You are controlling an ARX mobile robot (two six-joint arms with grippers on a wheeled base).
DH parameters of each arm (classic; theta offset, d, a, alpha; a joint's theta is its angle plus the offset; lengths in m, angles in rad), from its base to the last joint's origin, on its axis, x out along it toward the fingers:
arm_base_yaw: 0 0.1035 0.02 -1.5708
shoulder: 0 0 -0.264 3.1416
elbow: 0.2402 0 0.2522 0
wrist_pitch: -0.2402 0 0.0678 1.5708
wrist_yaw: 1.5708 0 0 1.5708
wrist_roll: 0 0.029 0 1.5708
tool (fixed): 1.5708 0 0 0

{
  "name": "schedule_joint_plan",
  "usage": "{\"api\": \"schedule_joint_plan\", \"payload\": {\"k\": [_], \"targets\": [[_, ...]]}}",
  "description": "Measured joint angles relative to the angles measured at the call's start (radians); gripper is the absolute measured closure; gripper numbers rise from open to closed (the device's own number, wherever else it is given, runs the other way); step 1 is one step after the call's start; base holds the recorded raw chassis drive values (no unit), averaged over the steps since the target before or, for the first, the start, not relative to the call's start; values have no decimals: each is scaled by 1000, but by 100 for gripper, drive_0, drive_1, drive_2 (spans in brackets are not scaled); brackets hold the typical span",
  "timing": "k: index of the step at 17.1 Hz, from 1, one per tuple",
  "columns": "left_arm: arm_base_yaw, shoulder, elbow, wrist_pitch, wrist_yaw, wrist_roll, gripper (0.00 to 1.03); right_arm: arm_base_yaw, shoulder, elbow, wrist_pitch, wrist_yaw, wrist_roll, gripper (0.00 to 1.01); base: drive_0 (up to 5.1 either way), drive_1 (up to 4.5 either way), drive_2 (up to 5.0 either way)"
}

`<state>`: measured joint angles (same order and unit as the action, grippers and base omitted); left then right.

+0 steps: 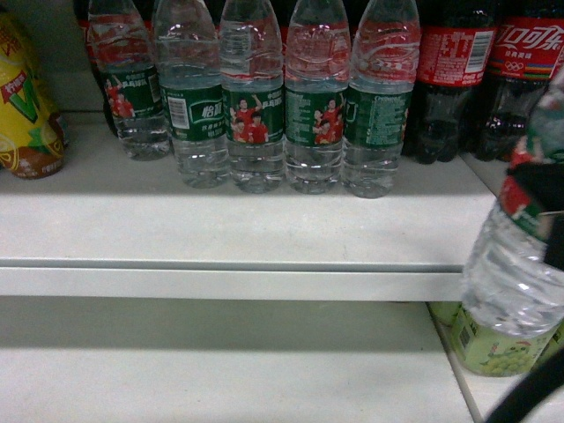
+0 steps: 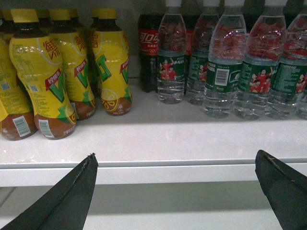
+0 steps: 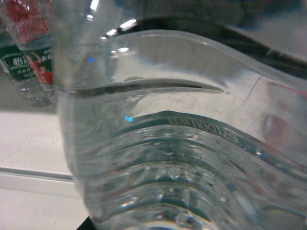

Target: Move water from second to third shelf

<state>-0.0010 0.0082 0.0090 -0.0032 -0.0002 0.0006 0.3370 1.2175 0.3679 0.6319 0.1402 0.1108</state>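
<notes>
Everything here sits in relation to the white shelf (image 1: 247, 231) with its pale front lip. At its far left stand yellow lemon-tea bottles (image 2: 111, 67), brown at the base. Right of them a row of water bottles (image 1: 254, 97) with green labels lines the back of the shelf, and beyond those, dark cola bottles (image 1: 451, 79) with red labels.

The left end effector (image 2: 175, 184) hangs just in front of the shelf lip, its two black fingers (image 2: 67, 201) spread wide apart with nothing between them.

Further right, past the shelf's end and lower than its lip, the water (image 1: 520, 264) is off the shelf and tilted, its ribbed clear body hanging over the lower board (image 1: 220, 370) (a greenish drink label shows just beneath it). The right end effector (image 1: 542, 207) shows as a dark shape wrapped about the bottle's label, clamped on it; from the wrist the bottle (image 3: 182, 143) fills nearly the whole view, pressed close.
</notes>
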Motion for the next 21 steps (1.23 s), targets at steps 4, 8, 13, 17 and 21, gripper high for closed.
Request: {"api": "schedule_joint_plan", "payload": {"k": [4, 8, 13, 17, 21], "targets": [[0, 0, 0, 0, 0, 0, 5, -129, -264, -111, -101, -22, 1, 60, 0, 0, 0], [0, 0, 0, 0, 0, 0, 5, -175, -498, -163, -237, -25, 1, 60, 0, 0, 0], [0, 0, 0, 0, 0, 0, 5, -175, -512, -167, -237, -7, 0, 60, 0, 0, 0], [0, 0, 0, -4, 0, 0, 5, -175, -512, -173, -245, -7, 0, 60, 0, 0, 0], [0, 0, 0, -2, -1, 0, 5, -176, -512, -174, -238, -7, 0, 60, 0, 0, 0]]}}
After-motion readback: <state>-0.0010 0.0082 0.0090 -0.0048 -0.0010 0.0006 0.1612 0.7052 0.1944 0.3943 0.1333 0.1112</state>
